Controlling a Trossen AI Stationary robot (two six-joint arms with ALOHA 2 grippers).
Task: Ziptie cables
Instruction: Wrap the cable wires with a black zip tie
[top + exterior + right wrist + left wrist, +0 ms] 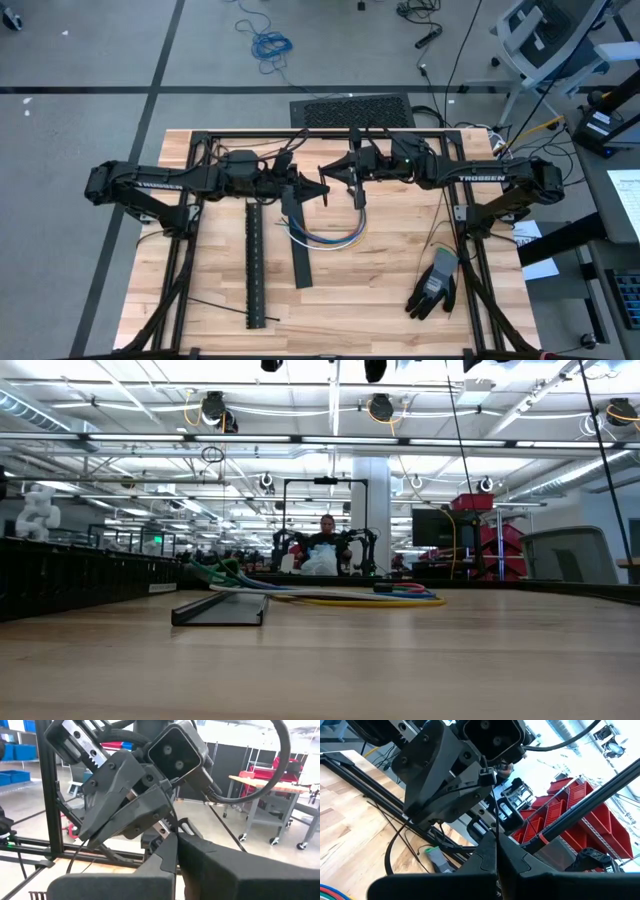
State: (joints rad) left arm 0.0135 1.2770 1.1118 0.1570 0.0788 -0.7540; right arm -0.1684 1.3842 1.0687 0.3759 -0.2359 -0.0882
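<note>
The pale butcher-block wooden worktop (390, 270) is made of narrow glued strips, smooth with a soft satin sheen that catches the ceiling lights in the low view. On it lie the cables (325, 236), thin wires in glossy blue, white and yellow plastic insulation. Beside them, a long flat black strip (297, 250) looks like matt plastic or metal; I cannot tell which. A grey and black glove (434, 287) of knitted cloth has a darker, rubbery-looking coating. The left pincer (322, 188) and the right pincer (327, 170) are matt black hard plastic, faintly textured. The surrounding frame (250, 136) is dark matt metal.
</note>
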